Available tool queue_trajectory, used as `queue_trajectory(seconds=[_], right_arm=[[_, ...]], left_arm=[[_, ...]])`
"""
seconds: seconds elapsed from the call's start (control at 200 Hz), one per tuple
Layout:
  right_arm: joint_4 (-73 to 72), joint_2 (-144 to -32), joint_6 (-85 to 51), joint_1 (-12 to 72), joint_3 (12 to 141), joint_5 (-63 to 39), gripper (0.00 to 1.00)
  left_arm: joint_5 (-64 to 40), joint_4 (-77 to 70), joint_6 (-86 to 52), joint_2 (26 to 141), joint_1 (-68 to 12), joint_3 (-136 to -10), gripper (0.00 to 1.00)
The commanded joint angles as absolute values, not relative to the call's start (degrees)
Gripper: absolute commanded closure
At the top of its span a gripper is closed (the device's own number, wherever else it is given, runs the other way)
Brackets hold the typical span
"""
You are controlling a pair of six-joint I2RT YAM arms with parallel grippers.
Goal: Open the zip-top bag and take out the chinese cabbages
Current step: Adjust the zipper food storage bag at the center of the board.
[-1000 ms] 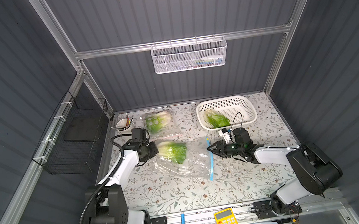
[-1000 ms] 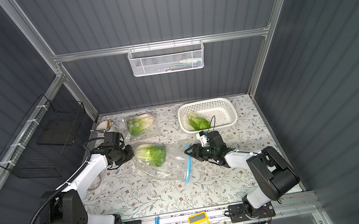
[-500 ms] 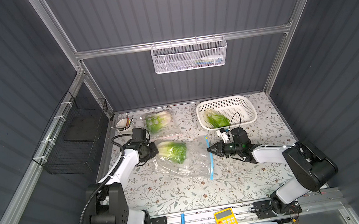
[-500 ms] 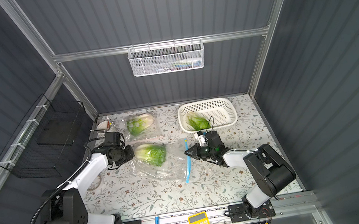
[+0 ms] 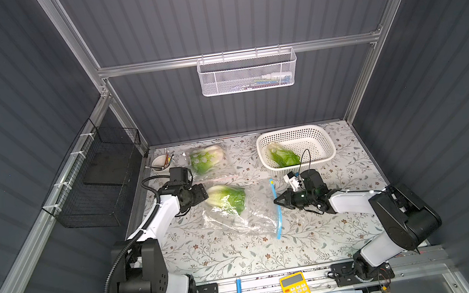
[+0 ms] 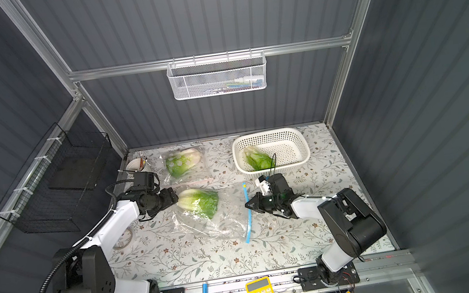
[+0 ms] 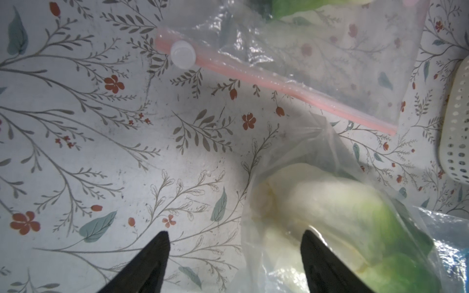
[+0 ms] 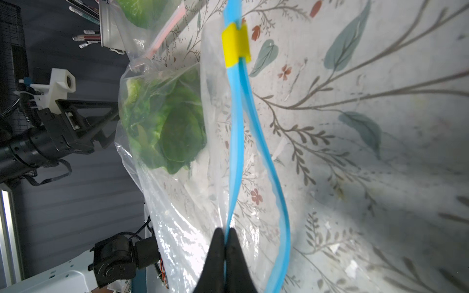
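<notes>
Where the floral table [image 5: 226, 256] carries the lot, three chinese cabbages are listed.

- Item 1: first cabbage [image 5: 228, 199], inside the clear zip-top bag [image 5: 252, 222] mid-table. Its white stem points toward the left arm and its leaves toward the blue zip strip [image 8: 234, 152].
  - The strip's two lips are parted along part of its length, with the yellow slider [image 8: 236, 48] at the end nearer the basket.
  - Right pincer [image 8: 224, 231]: closed tight, pinching one lip of the blue strip.
  - Left pincer [image 7: 234, 237]: jaws wide, just beside the bag's stem end, one finger over the table and the other over the bagged stem. Contact cannot be told.
- Item 2: second cabbage [image 5: 204, 159], in another bag [image 5: 215, 171] with a pink strip, near the back edge.
- Item 3: third cabbage [image 5: 282, 156], loose in the white basket [image 5: 327, 144], back right.
</notes>
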State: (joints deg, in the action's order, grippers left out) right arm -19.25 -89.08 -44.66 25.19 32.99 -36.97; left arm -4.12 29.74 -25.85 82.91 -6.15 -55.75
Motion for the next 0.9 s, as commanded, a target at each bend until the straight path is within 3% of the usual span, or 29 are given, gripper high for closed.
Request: queue_trajectory(seconds=[0.0, 0.19, 0.4, 0.89], right_arm=[[-15.9, -89.2, -41.7, 25.3, 33.3, -36.0, 1.0], [-13.9, -88.8, -40.2, 25.3, 33.7, -35.1, 1.0], [-14.1, -89.1, -40.2, 25.3, 33.7, -35.2, 1.0], [-14.1, -90.2, -40.2, 25.3, 34.3, -35.1, 1.0]], left_arm=[[-11.8, 26.7, -28.2, 86.2, -4.5, -57.7, 0.18], [-21.9, 21.9, -30.6, 89.2, -3.3, -56.0, 0.24], [-24.7, 21.5, -30.7, 91.9, -3.3, -55.8, 0.31], [-27.0, 20.7, -31.4, 92.6, -3.3, -55.2, 0.86]])
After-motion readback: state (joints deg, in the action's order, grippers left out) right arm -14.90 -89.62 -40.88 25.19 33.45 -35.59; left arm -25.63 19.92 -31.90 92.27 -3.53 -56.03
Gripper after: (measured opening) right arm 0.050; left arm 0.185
